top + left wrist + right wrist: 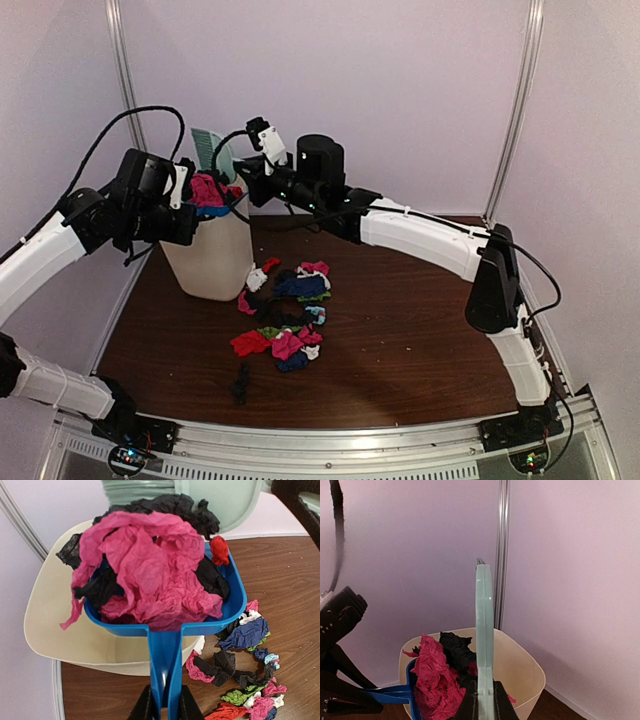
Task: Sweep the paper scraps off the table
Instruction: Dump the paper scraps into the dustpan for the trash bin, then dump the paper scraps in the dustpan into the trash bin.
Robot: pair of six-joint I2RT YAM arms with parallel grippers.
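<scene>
Scraps point(150, 575) look light and soft, best scooped. Some fill my dustpan point(235, 600) over the bin point(50, 625), more on the counter point(420, 340). Left end effector point(165, 707) pinches dustpan, right end effector point(485, 707) pinches brush point(484, 630).

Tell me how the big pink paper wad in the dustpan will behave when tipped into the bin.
Pink wad: wrinkled and thin, so probably very light and floppy. It's heaped above the dustpan rim, so it may snag or spill beside the bin rather than slide cleanly.
</scene>
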